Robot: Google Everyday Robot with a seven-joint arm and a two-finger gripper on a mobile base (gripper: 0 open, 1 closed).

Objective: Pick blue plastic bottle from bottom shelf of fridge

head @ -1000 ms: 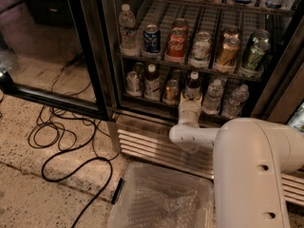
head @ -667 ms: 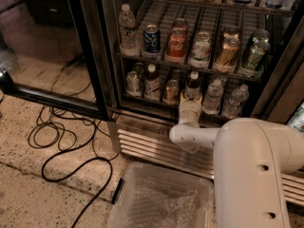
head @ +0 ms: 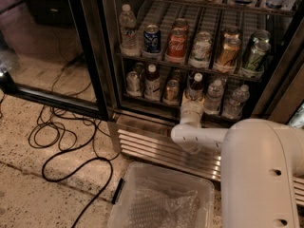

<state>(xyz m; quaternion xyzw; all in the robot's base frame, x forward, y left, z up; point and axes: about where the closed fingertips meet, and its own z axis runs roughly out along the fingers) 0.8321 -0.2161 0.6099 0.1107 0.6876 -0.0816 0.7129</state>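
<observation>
The fridge stands open, with wire racks behind its black door frame. On the bottom shelf a small bottle with a white cap and dark contents stands near the middle; this is the blue plastic bottle. A similar dark bottle stands further left. My gripper is at the shelf's front rail, right at the base of the middle bottle. The white arm reaches in from the lower right.
Clear water bottles stand right of the gripper and cans left of it. The rack above holds cans. A steel base grille, a clear plastic bin and black cables lie below. The glass door is open at the left.
</observation>
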